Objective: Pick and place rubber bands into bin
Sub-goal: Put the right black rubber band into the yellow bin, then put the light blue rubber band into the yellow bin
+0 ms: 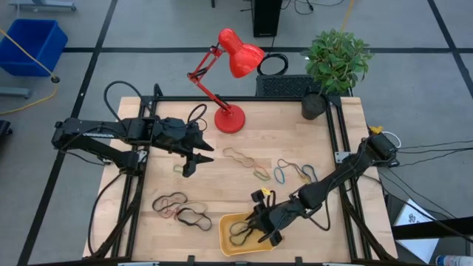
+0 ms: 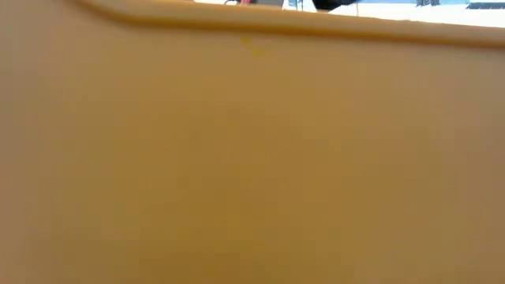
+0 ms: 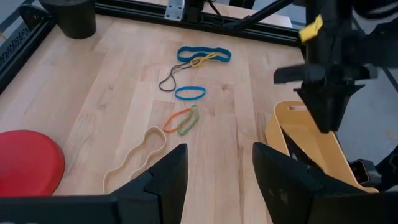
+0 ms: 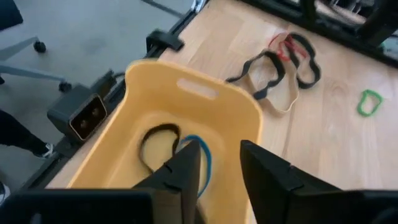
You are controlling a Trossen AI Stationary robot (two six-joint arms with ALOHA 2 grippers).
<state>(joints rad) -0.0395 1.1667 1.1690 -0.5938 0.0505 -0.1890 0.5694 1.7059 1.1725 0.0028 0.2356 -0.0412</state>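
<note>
Around — red lamp (image 1: 230,59) and potted plant (image 1: 336,63) top centre, loose rubber bands (image 1: 244,157) mid-table | Bin (image 1: 229,235) bottom centre, black band (image 4: 158,146) and blue band (image 4: 202,158) inside | Right gripper (image 1: 260,229) over it, jaws partly apart, empty | Left gripper (image 1: 194,159) centre-left, jaws partly open, empty | Hidden — low view filled by the bin's wall | No writing legible

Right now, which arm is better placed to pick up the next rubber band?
Probably left: its open left hand hovers by the tan rubber band, while the right hand is over the bin.
</note>
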